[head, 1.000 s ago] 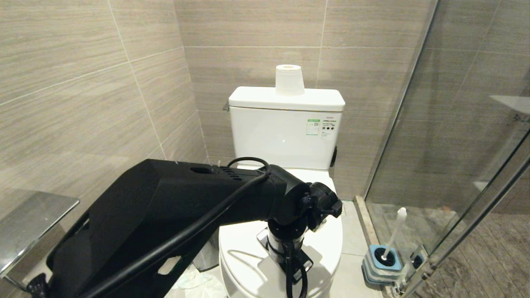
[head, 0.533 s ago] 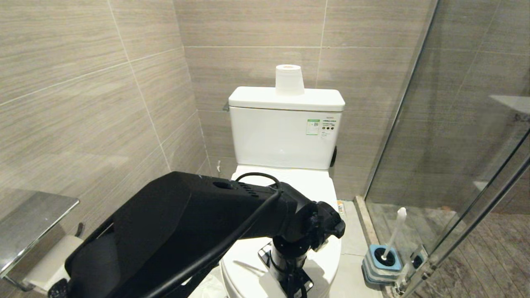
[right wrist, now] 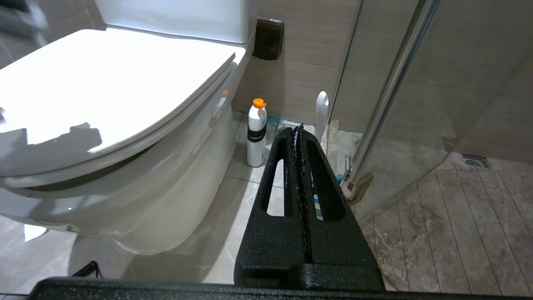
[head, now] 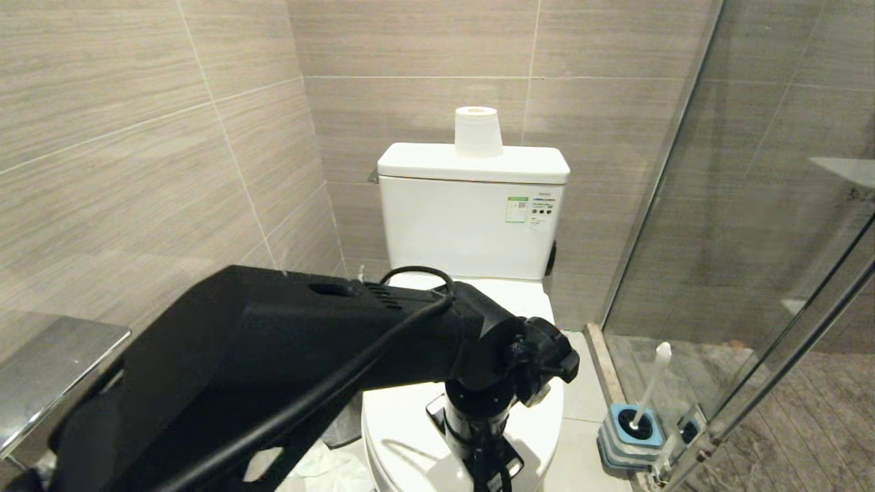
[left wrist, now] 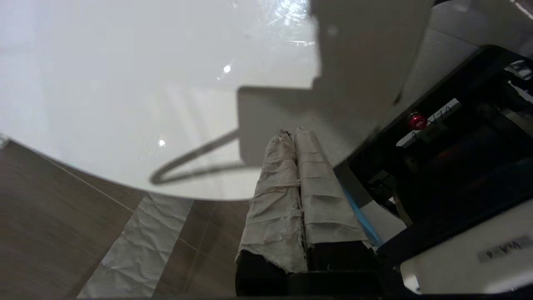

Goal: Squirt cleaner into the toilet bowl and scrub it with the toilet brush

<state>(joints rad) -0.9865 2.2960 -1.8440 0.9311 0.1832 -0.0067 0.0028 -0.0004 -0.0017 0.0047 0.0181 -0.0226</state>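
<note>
A glossy white toilet bowl with a closed white lid sits against grey-beige, faintly streaked wall tiles, its tank bearing a green-and-white sticker and topped by a white paper roll. The black left arm ends in fingers wrapped in creased off-white tape, while the right gripper is textured matt black. A whitish toilet brush stands in a blue-topped, grey-ribbed holder, near a white bottle with an orange cap and black band.
</note>
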